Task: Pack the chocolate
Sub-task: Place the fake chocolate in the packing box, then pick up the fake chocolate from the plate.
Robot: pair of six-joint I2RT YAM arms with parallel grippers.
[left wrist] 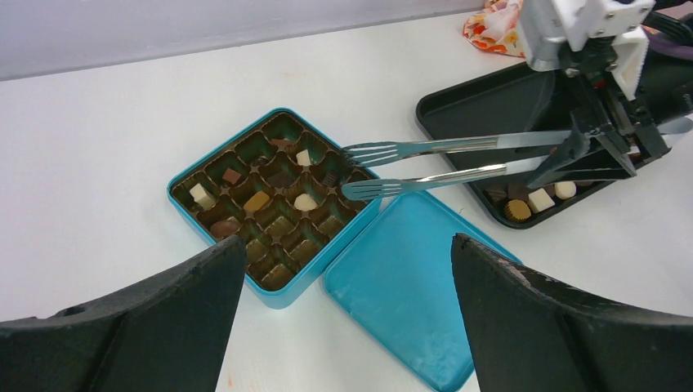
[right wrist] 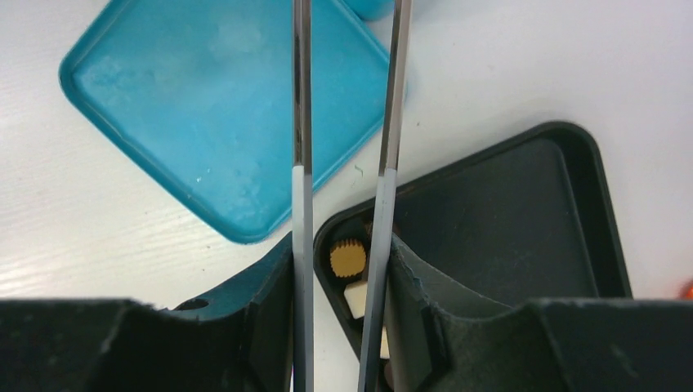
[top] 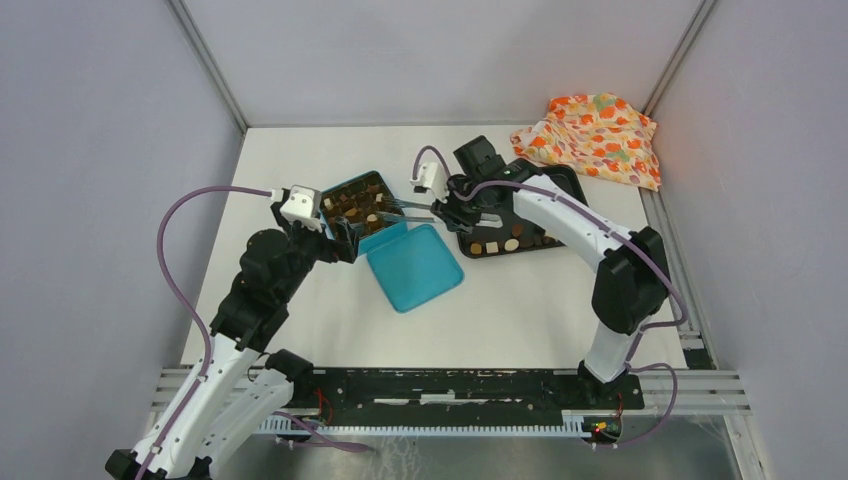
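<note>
A teal box (left wrist: 186, 178) with a brown compartment insert holds several chocolates, among them a cream round one (left wrist: 304, 201) and a white square one (left wrist: 201, 196). More chocolates (left wrist: 540, 199) lie in the near corner of the black tray (left wrist: 482, 102). My right gripper (right wrist: 339, 261) is shut on the metal tongs (left wrist: 441, 159). The tongs' tips are apart and empty over the box's right edge. My left gripper (left wrist: 347, 245) is open and empty, just short of the box and the teal lid (left wrist: 409, 269). In the top view it (top: 350, 238) sits at the box's left side.
The lid (top: 415, 265) lies flat, inside up, touching the box's near right corner. The black tray (top: 560, 180) stands right of the box. An orange flowery cloth (top: 598, 135) lies crumpled at the back right. Grey walls enclose the white table.
</note>
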